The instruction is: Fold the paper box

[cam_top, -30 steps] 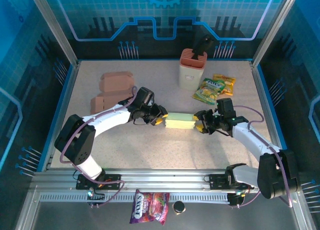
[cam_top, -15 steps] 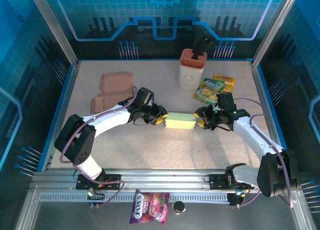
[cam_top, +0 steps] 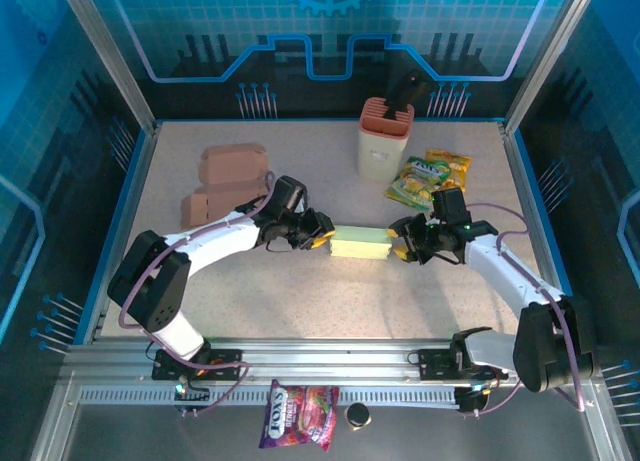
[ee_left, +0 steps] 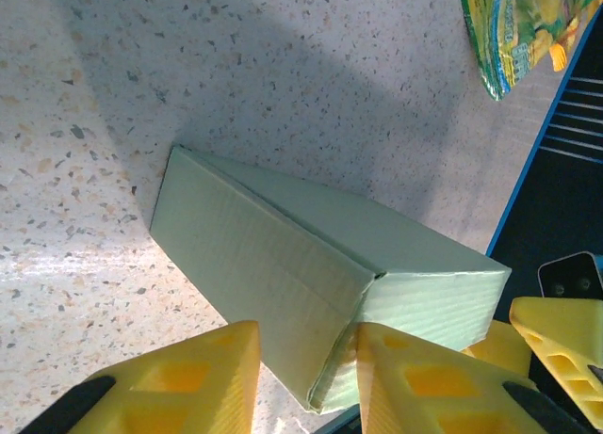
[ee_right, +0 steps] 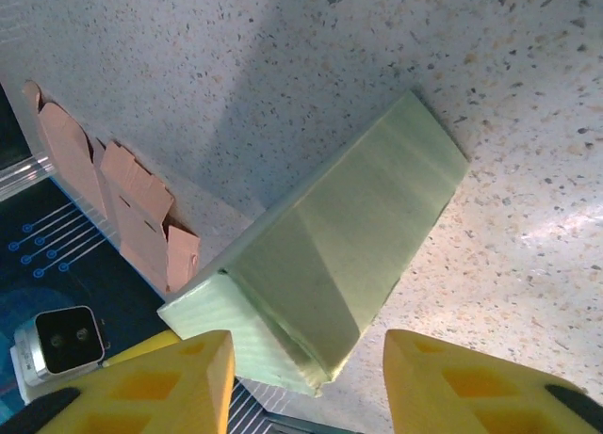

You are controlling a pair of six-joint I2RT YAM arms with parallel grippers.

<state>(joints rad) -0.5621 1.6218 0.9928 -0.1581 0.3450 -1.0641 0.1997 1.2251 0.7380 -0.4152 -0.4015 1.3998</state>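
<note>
— Found the paper box [cam_top: 360,243] flat on the counter [cam_top: 300,291], lying end to end between the left pincer [cam_top: 322,240] and the right pincer [cam_top: 402,244].

— Grips?

— Right pincer: half open about its end of the box. Left pincer: half shut about the other end; could not tell clamped or not.

— Best way on?

— Judged it wise to pin one end squarely, then press the far flap along its crease, slowly, without sliding the box.

— Containers?

— Spotted a tub [cam_top: 380,153] beyond the right pincer, holding something dark [cam_top: 405,89], sticking up. Could not see inside the box.

Left gripper [cam_top: 322,241] opposite right gripper [cam_top: 402,244]
</note>
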